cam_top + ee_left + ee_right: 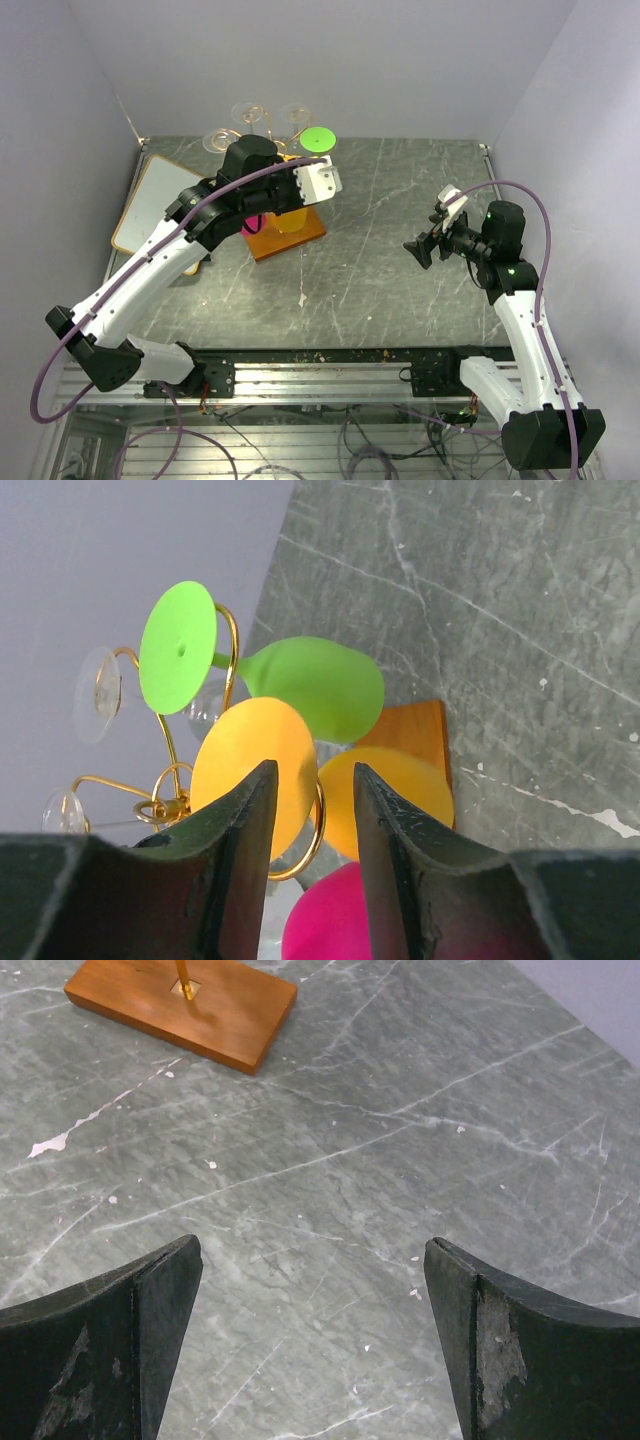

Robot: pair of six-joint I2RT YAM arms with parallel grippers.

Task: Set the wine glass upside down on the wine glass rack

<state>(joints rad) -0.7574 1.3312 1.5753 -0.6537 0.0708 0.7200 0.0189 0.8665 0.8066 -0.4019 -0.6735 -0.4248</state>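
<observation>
The wine glass rack point(165, 802) is thin gold wire on an orange-brown wooden base point(300, 238). Three coloured wine glasses hang upside down on it: a green one point(320, 685), a yellow one point(390, 795) with its foot resting in a gold ring, and a pink one point(330, 920) lowest in view. My left gripper point(314, 770) hovers over the rack point(250, 115), its jaws a little apart with nothing between them, right in front of the yellow glass's stem. My right gripper point(312, 1250) is wide open and empty above bare tabletop, far right of the rack.
Clear glasses point(97, 680) hang on the rack's back arms. A white rounded-corner board point(160, 195) lies at the left by the wall. The rack base point(200, 1005) and pole show in the right wrist view. Walls close in on three sides.
</observation>
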